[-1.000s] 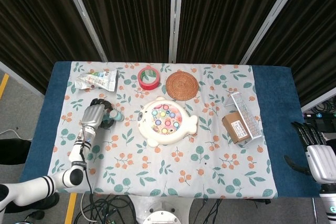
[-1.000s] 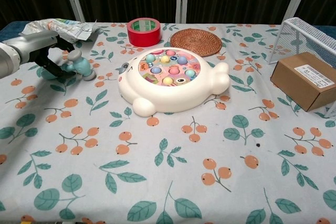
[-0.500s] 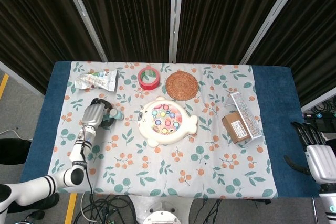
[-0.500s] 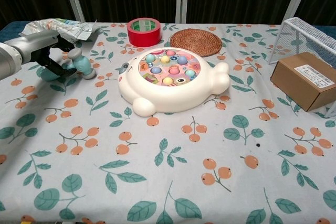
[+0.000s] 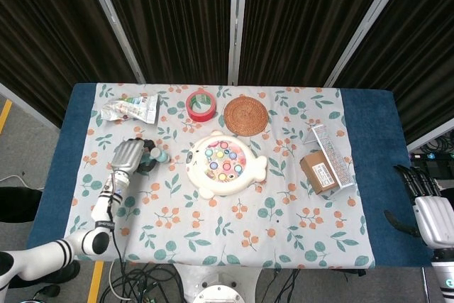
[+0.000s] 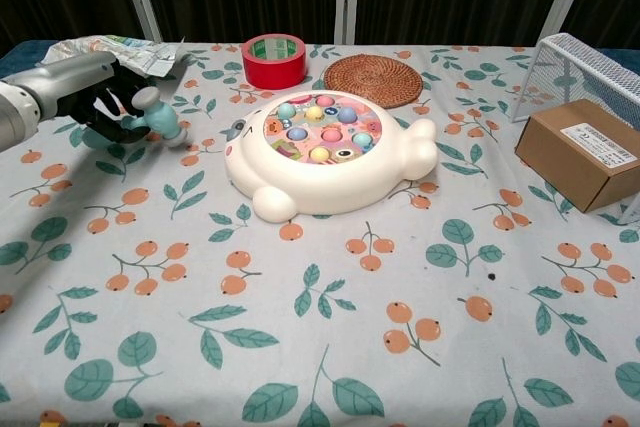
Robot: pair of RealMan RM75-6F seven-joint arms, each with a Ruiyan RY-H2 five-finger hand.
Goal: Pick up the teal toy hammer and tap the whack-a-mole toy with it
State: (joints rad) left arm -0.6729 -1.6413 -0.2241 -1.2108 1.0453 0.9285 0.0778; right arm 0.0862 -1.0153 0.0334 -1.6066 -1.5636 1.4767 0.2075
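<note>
A silver-grey left hand (image 6: 95, 97) with black fingers is gripping a teal toy hammer (image 6: 158, 121). Right of the hand, a cream whack-a-mole toy (image 6: 325, 152) is showing pastel buttons, lying on white cloth (image 6: 330, 327) with orange-berry, teal-leaf print.

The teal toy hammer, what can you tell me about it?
The teal toy hammer looks like smooth plastic, with a rounded teal head and a paler end. The left robot hand grips it, dark fingers curled over it, at the table's left side, left of the white whack-a-mole toy. Its handle is mostly hidden.
</note>
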